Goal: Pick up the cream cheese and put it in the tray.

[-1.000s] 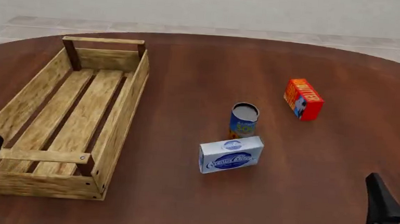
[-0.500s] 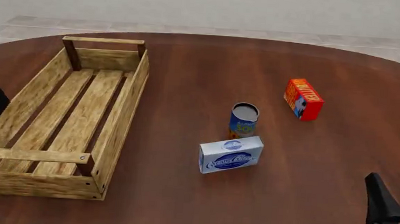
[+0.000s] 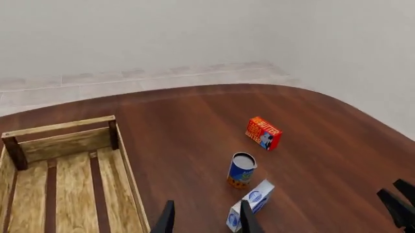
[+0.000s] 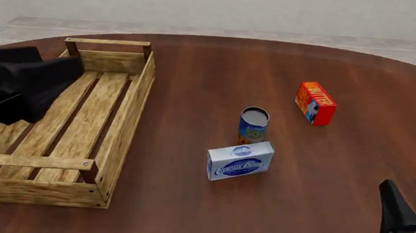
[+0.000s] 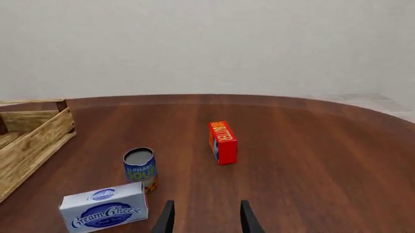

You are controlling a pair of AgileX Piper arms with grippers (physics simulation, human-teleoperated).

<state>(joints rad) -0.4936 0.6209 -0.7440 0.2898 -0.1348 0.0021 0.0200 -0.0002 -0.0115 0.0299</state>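
Tabletop (image 4: pixel 187 213) bare and open between tray (image 4: pixel 124 127) at left and cream cheese (image 4: pixel 240 160) near middle. Left arm (image 4: pixel 22 83) hung over tray's left side, well apart from box; left jaws (image 3: pixel 204 221) spread apart, gripping nothing. Right jaws (image 5: pixel 206 218) likewise parted, low at near right edge, box off to their left. Soup can (image 4: pixel 254 125) stood just behind cream cheese; butter box (image 4: pixel 315 103) farther right.
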